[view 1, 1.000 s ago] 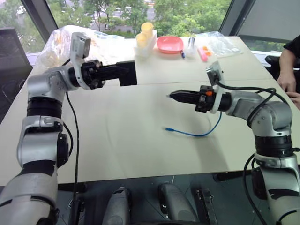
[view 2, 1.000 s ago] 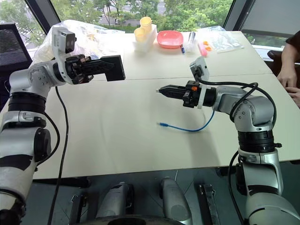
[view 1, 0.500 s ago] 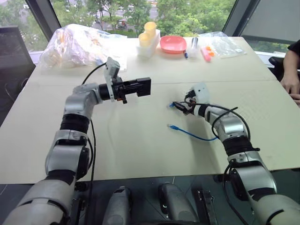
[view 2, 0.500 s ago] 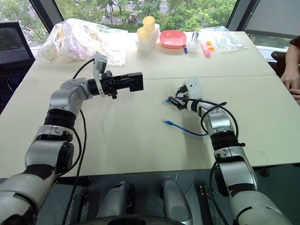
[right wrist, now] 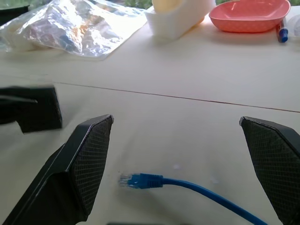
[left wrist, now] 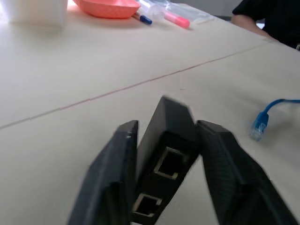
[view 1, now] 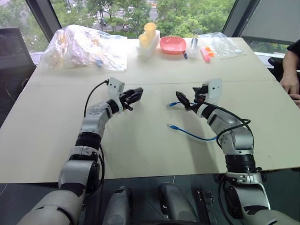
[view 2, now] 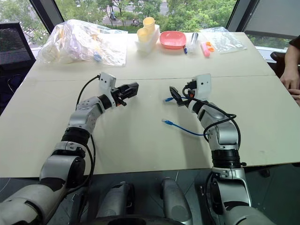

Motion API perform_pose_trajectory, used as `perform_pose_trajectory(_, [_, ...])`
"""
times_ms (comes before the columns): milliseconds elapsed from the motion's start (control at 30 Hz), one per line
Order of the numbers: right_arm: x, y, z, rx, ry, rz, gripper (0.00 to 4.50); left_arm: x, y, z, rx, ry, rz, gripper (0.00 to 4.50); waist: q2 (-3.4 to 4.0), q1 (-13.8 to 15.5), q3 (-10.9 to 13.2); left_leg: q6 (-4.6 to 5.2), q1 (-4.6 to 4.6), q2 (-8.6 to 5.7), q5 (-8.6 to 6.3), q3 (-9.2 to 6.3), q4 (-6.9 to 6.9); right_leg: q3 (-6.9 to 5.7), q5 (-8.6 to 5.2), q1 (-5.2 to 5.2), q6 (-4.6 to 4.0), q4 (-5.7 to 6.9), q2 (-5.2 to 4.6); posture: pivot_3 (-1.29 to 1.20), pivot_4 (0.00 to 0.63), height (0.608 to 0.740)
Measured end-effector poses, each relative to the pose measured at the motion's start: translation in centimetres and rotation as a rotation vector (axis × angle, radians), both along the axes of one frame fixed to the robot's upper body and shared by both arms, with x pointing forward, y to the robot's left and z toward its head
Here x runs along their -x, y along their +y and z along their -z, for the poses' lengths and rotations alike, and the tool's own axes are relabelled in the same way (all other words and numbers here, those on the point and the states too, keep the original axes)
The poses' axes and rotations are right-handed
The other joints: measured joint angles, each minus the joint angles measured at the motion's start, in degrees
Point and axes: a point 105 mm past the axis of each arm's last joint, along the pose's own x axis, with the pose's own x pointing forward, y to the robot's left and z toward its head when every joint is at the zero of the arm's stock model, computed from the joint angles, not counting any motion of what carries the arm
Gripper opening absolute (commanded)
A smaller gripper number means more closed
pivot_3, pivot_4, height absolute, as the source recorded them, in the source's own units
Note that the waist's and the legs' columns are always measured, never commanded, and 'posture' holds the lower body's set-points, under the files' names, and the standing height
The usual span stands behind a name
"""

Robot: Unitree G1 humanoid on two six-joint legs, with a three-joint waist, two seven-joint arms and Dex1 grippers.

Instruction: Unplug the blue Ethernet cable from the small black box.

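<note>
On the pale beige table (view 1: pixel 140 154), the thin bright-blue Ethernet cable (view 1: pixel 192 135) lies loose, unplugged, one plug end just beneath the right gripper (right wrist: pixel 178 159), whose black fingers are spread wide around nothing. Well apart to the robot's left, the left gripper (left wrist: pixel 164 159) has the small matte-black box (left wrist: pixel 166 154) between its fingers, its two ports facing back toward the wrist.
</note>
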Motion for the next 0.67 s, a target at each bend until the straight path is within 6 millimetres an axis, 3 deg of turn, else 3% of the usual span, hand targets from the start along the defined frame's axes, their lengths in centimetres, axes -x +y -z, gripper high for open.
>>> perform_pose_trajectory(100, [0.0,0.0,0.1,0.001,0.004,0.003,4.5,-0.1,0.2,-0.1,-0.002,-0.004,-0.011,4.43,0.0,0.0,0.0,0.0,0.0,0.0,0.0,0.01,0.0,0.0,0.0,0.0,0.0,-0.01,0.0,0.0,0.15,0.737])
perform_pose_trajectory(300, [0.4,-0.4,0.4,0.019,0.009,0.006,4.5,1.4,2.2,-0.6,-0.1,-0.079,-0.027,4.43,0.0,-0.1,0.0,0.0,0.02,0.04,0.0,0.0,-0.07,0.01,0.0,-0.01,-0.01,-0.01,0.03,0.0,0.15,0.737])
perform_pose_trajectory(567, [2.2,-1.0,0.8,0.055,0.013,0.0,4.5,5.0,5.0,-5.1,-0.065,-0.12,-0.028,4.43,0.01,0.0,0.0,0.0,0.04,0.07,0.0,-0.01,-0.04,0.01,-0.01,0.03,0.0,-0.01,-0.01,0.0,0.15,0.737])
perform_pose_trajectory(667, [3.1,-1.2,0.7,0.061,0.014,-0.005,4.5,6.4,5.7,-5.8,-0.046,-0.099,-0.038,4.43,0.01,0.0,0.0,0.0,0.05,0.09,0.0,-0.03,-0.04,0.01,-0.01,0.04,0.0,-0.01,-0.02,0.0,0.15,0.737])
